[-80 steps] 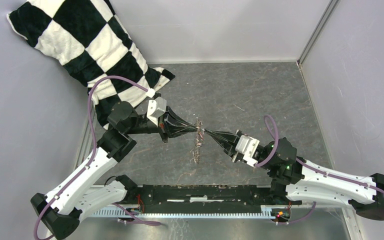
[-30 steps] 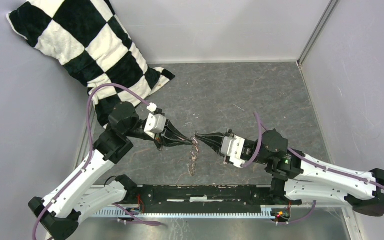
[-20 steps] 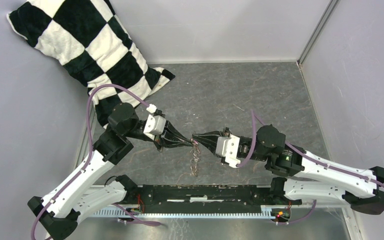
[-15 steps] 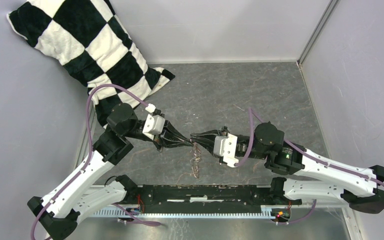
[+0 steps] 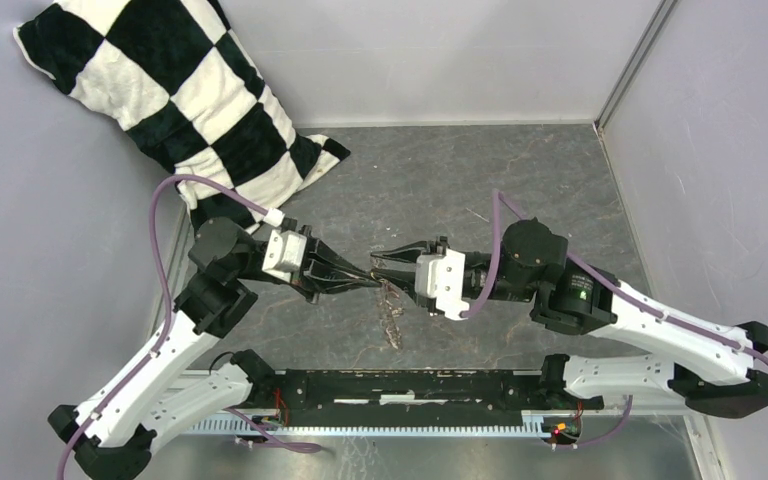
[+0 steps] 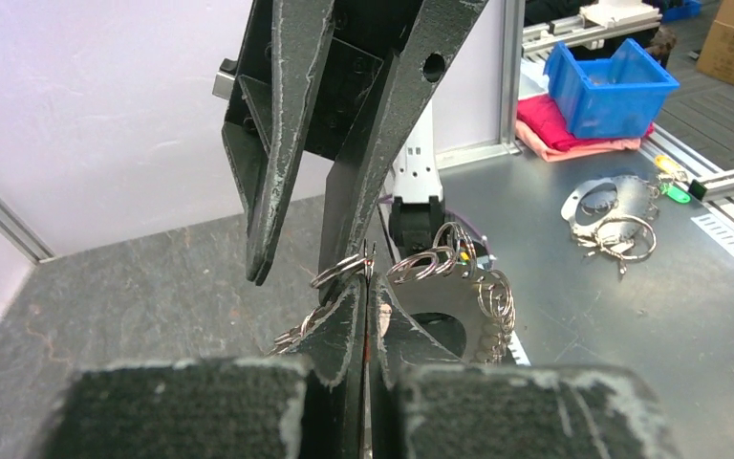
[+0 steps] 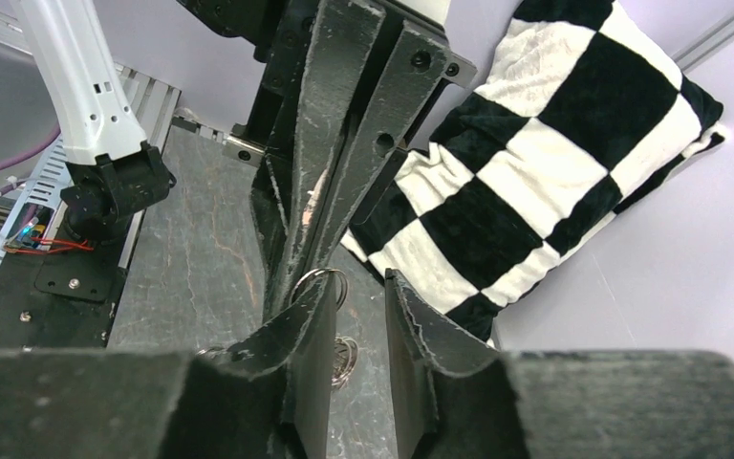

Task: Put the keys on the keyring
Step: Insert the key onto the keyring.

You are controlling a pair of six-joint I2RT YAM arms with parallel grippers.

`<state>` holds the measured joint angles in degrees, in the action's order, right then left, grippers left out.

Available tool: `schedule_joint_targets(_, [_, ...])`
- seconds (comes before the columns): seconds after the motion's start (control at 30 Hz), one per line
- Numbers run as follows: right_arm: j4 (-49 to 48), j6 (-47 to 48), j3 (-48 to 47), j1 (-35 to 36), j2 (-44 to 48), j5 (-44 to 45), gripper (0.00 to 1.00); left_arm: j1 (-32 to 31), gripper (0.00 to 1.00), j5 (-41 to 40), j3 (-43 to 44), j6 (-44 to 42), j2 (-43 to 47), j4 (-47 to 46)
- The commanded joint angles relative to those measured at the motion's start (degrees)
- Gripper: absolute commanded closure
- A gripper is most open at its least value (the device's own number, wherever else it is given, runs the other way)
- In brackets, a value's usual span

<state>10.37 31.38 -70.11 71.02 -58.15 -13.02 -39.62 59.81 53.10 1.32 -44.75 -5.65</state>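
The keyring (image 5: 392, 318), a chain of small silver rings, hangs down toward the dark slate floor from my left gripper (image 5: 370, 281). In the left wrist view the left gripper (image 6: 368, 284) is shut on one ring, and more rings of the keyring (image 6: 459, 263) curl off to the right. A red sliver shows between its jaws. My right gripper (image 5: 380, 262) stands open just beyond those tips, nothing between its fingers (image 6: 277, 143). In the right wrist view the right gripper (image 7: 358, 282) gapes beside a ring of the keyring (image 7: 344, 358). I cannot make out the keys.
A black-and-white checkered pillow (image 5: 160, 90) leans in the far left corner, also behind the grippers (image 7: 554, 163). Grey walls close in the floor. A black rail (image 5: 400, 385) runs along the near edge. Outside stand a blue bin (image 6: 612, 86) and loose metal rings (image 6: 612, 215).
My right gripper has opened and let go of the ring chain while shifting left. The left arm drew back left, still gripping the keyring, which keeps dangling from it.
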Motion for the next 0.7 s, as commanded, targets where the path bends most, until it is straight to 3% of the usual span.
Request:
schedule_joint_targets(0.0, [3.91, 0.55, -8.84, 0.15, -3.5, -1.5, 0.67, -0.22, 0.98, -1.71, 1.77, 4.52, 1.28, -6.26])
schedule_joint_targets(0.3, [18.22, 0.86, -25.37, 0.15, -12.93, -7.11, 0.58, -0.27, 0.98, -7.23, -1.95, 6.83, 6.76, -11.88])
schedule_joint_targets(0.67, [32.17, 2.04, -42.78, -0.09, -23.0, -11.85, 0.51, -1.17, 0.98, -6.91, -7.21, 7.76, 9.55, -22.78])
